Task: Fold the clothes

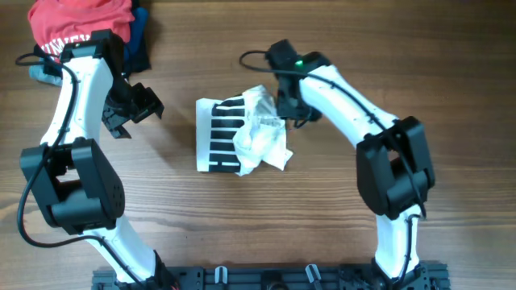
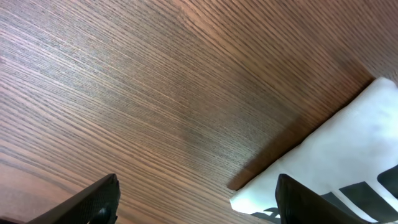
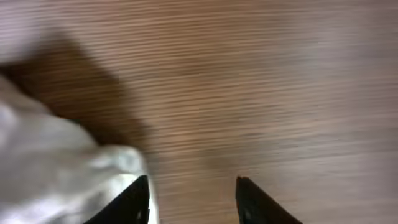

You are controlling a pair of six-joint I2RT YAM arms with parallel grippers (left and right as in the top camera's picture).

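Note:
The clothes, a white T-shirt (image 1: 242, 133) with bold black lettering, lie in a rumpled bundle at the table's middle. The printed part is flat on the left and crumpled white cloth is heaped on the right. My left gripper (image 1: 141, 105) hovers open to the left of it. In the left wrist view the gripper (image 2: 196, 199) spans bare wood, and the shirt's white corner (image 2: 336, 149) reaches under the right finger. My right gripper (image 1: 284, 109) is at the bundle's upper right edge. In the right wrist view it (image 3: 193, 199) stands open over wood, with blurred white cloth (image 3: 56, 168) just left of its left finger.
A red shirt with white letters (image 1: 81, 24) lies at the back left corner, partly over dark folded garments (image 1: 139, 40). The wooden table (image 1: 451, 64) shows bare on the right and along the front.

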